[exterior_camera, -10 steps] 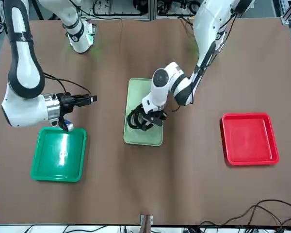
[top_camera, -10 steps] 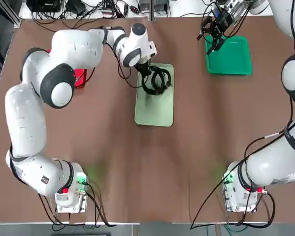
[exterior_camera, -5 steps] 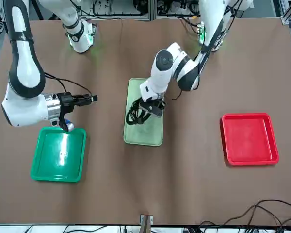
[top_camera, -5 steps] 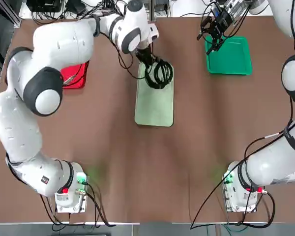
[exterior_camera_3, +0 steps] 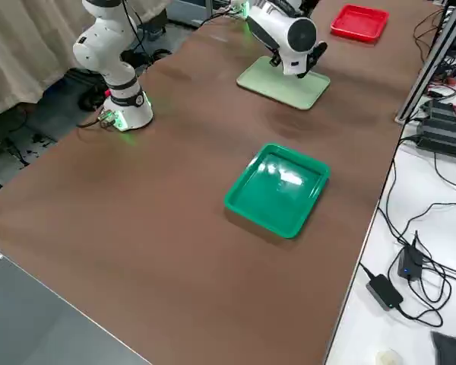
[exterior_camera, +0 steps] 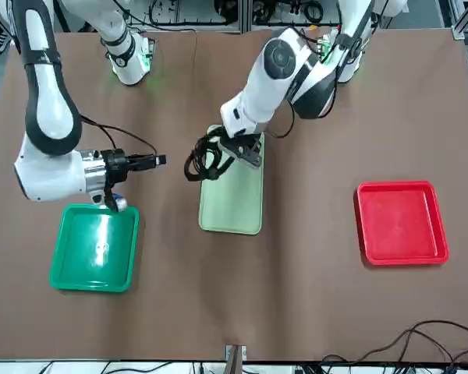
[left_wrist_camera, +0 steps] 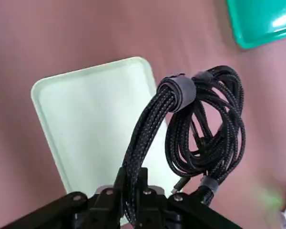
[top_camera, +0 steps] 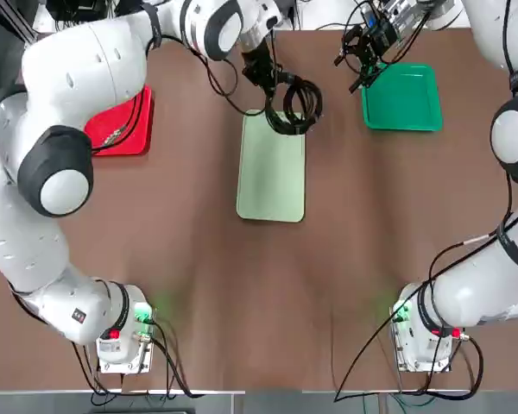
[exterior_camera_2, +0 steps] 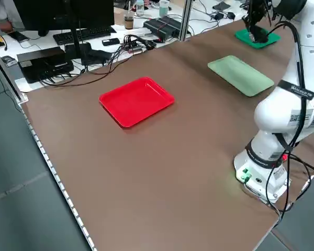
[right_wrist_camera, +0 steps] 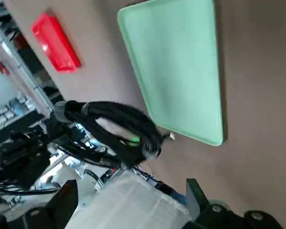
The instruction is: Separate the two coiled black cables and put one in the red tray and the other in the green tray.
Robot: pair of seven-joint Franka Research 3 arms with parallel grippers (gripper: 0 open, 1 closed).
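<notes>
My left gripper (top_camera: 261, 76) is shut on the two coiled black cables (top_camera: 293, 108), which hang together as one bundle above the far end of the pale green tray (top_camera: 272, 177). In the left wrist view the cables (left_wrist_camera: 200, 124) dangle from my shut gripper (left_wrist_camera: 133, 191), one coil bound by a grey strap. My right gripper (top_camera: 360, 56) hovers open beside the green tray (top_camera: 403, 97), a short way from the bundle. The red tray (exterior_camera: 400, 222) lies bare on my left side, partly hidden under the left arm in the top view.
The pale green tray (exterior_camera: 232, 199) lies bare at the table's middle. Brown tabletop stretches around the three trays. Loose wiring and equipment sit beyond the far edge, and both arm bases stand at the near edge.
The left gripper has lifted the cable bundle off the pale green tray and carried it toward the far side and the right arm. The right gripper shifted slightly toward the bundle.
</notes>
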